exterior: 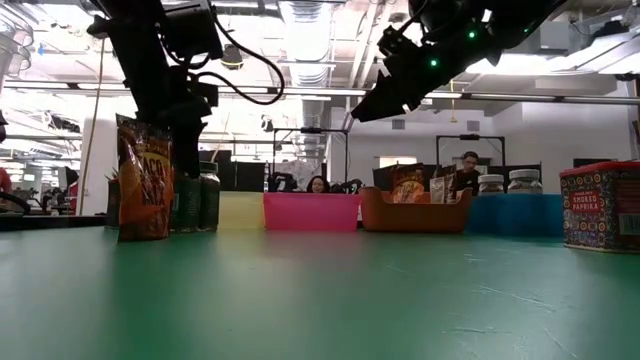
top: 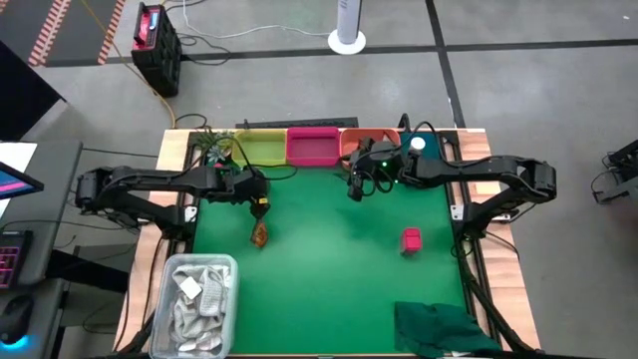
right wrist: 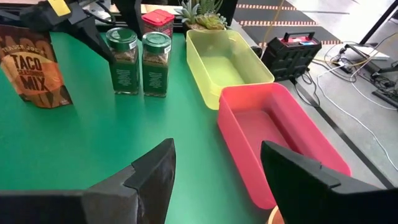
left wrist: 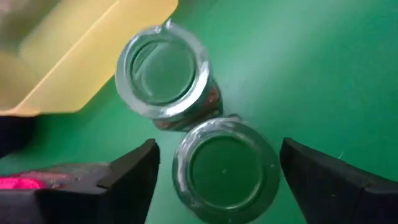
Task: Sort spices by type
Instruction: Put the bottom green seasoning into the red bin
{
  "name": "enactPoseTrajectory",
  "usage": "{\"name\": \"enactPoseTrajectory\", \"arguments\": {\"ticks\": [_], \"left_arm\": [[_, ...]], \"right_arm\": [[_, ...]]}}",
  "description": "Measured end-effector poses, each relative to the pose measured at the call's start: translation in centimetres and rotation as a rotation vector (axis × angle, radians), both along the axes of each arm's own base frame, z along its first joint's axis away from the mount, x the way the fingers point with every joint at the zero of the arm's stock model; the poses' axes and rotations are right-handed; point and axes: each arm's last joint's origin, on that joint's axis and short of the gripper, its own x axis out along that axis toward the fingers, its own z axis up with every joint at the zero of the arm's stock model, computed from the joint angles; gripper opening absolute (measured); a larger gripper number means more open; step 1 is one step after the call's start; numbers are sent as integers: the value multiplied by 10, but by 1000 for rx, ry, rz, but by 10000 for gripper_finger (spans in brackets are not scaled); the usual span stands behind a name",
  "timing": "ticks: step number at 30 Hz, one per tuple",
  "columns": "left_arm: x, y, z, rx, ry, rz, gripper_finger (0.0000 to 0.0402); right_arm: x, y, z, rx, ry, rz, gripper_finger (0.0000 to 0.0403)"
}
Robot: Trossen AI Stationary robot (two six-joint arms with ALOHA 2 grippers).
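Sorting partly done, judging by layout: orange tray (exterior: pixel 415 215) holds packets, teal tray (exterior: pixel 510 213) holds white-capped jars. Left claw (left wrist: pixel 214 171) released, straddling one of two green jars (right wrist: pixel 155 62) just beside yellow tray (right wrist: pixel 227 62), which is empty. Taco mix packet (right wrist: pixel 31 65) stands near those jars; smoked paprika box (top: pixel 411 239) well apart on tabletop (top: pixel 329 279). Right claw (right wrist: pixel 214 171) released, above pink tray (right wrist: pixel 280 143). Second jar touching the targeted one crowds the grasp.

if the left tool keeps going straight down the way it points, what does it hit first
Most likely the nearer dark green jar, which sits between the open fingers of the left tool, lid toward the camera. The second jar stands just beyond it.
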Motion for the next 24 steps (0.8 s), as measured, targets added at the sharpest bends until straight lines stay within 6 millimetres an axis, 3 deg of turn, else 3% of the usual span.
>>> {"name": "enactPoseTrajectory", "arguments": {"ticks": [7, 14, 24], "left_arm": [[1, -1, 1, -13, -9, -26, 195], [-4, -4, 6, -89, -41, -85, 194], [-17, -12, 35, -155, -248, -192, 194]], "right_arm": [[0, 0, 0, -6, 2, 3, 265], [0, 0, 0, 2, 2, 0, 265], [-5, 0, -7, 27, 84, -4, 265]]}}
